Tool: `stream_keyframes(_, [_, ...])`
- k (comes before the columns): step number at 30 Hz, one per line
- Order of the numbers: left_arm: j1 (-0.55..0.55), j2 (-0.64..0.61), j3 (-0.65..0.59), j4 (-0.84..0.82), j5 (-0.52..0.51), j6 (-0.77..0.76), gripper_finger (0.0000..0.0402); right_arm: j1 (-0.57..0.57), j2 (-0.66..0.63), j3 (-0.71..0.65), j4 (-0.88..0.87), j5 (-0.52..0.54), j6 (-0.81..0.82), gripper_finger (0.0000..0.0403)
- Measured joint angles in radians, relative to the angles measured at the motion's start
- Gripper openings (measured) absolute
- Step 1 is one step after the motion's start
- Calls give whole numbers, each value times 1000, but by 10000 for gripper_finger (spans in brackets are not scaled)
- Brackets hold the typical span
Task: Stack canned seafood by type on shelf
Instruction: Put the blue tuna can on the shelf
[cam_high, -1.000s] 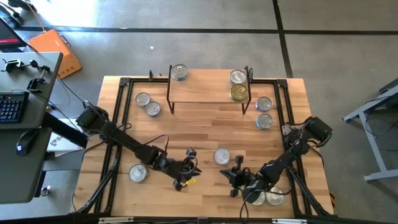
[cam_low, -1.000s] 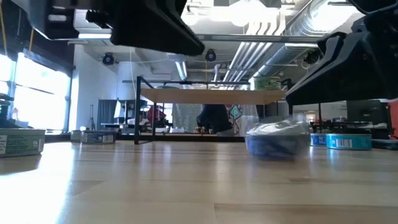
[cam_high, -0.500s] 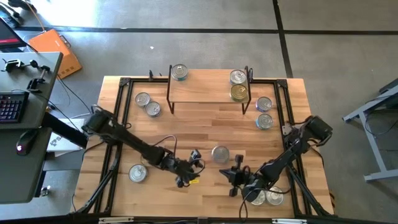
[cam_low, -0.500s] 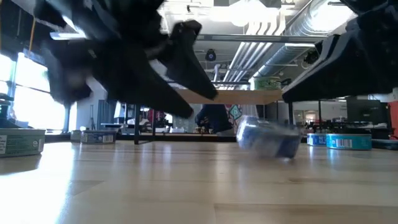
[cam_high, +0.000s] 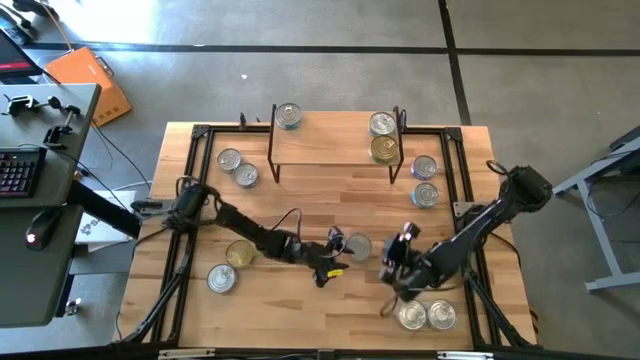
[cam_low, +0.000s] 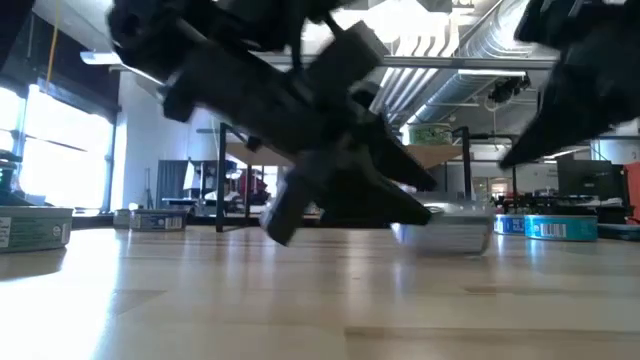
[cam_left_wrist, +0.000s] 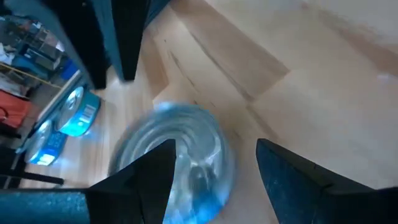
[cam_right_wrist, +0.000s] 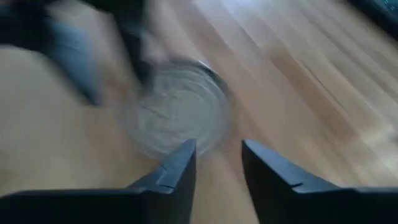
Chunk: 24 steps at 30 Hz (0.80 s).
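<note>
Left gripper (cam_high: 340, 250) low over mid-table, fingers (cam_left_wrist: 155, 180) about half open, just short of a silver-topped tin (cam_high: 357, 247) and off to one side of it, the tin flat on the wood; likely set for a side-on pinch. Right gripper (cam_high: 398, 252) just beyond that tin on the other side, fingers (cam_right_wrist: 180, 168) parted a little and empty, aimed at the same tin; probably standing off to leave room, though a clash looks possible. Shelf (cam_high: 335, 145) at the far edge: one silver tin (cam_high: 288, 116) on its left end, a silver tin (cam_high: 381, 124) and a gold-topped tin (cam_high: 384, 149) on its right end, suggesting a split by type. Loose on the table: two tins (cam_high: 238, 167) left of the shelf, two (cam_high: 425, 180) right of it, a gold-topped one (cam_high: 240, 254) and a silver one (cam_high: 221, 278) near the left arm, two (cam_high: 428, 316) at the near right. Sorting judged early.
</note>
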Motion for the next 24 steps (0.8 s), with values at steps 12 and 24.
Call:
stream_keyframes(12, [57, 67, 79, -100, 60, -10, 215, -193, 8, -181, 421, -196, -252, 182])
stream_keyframes(24, [17, 41, 80, -164, 63, -22, 80, -180, -18, -178, 465, -311, -344, 162])
